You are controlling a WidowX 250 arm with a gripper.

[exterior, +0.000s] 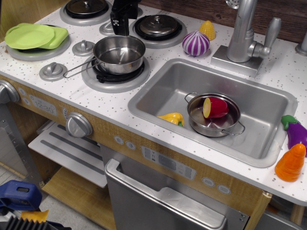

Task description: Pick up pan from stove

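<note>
Judging the pan, which sits on the near burner of the stove, as light, stiff and slippery steel, we favour pinching its rim, though we cannot tell whether our gripper behind it is parted.

sink: pot holding red-yellow piece, yellow pepper | counter: carrot, eggplant

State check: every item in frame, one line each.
pan: upright on front burner, empty, ungrasped
gripper: above pan's far rim, jaws unclear
pot: upright in sink, holds red cut piece
green plates: stacked on left burner
faucet: no water visible
</note>
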